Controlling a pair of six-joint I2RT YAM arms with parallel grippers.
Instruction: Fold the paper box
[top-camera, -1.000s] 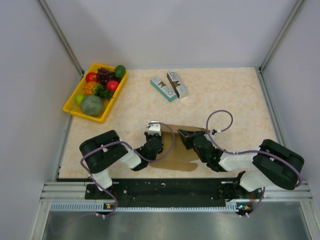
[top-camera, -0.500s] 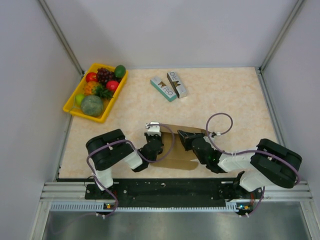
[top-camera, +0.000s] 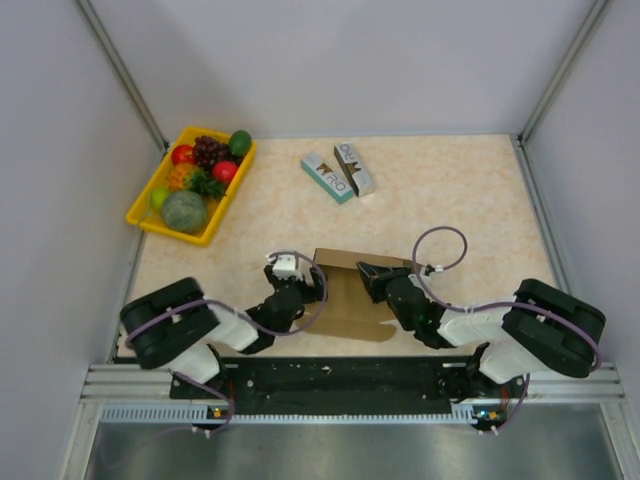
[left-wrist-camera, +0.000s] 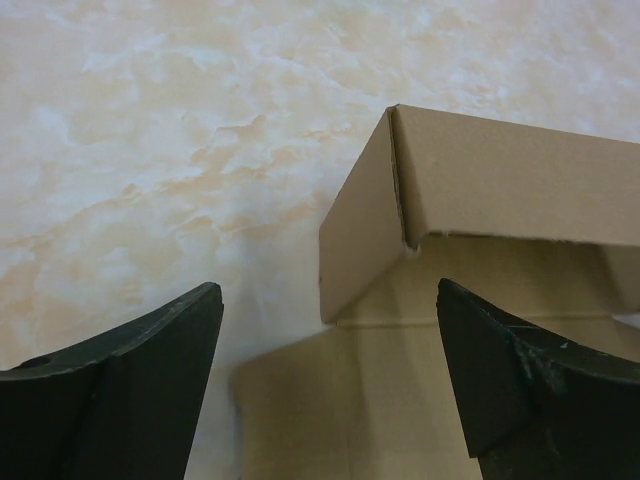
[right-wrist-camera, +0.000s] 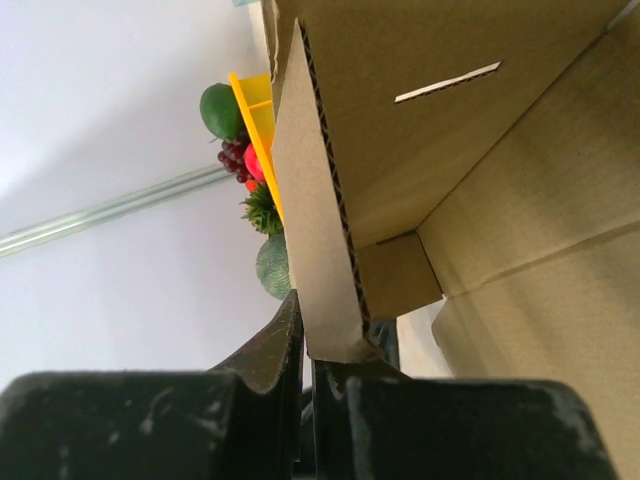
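Marbled beige table, seen from above, with both arms reaching in from its near edge. The paper box, plain brown cardboard and partly erected, lies at the near centre of the table between the two grippers. Its base is flat, and its far wall and a left end flap stand up, meeting at a corner. Yellow fruit tray at far left, well apart from the carton. Left gripper: fingers spread wide, holding nothing, facing that corner. Right gripper: fingers pressed together, pinching the edge of the roughly level cardboard top flap. Teal printed box and brown-white printed box lie side by side, far centre.
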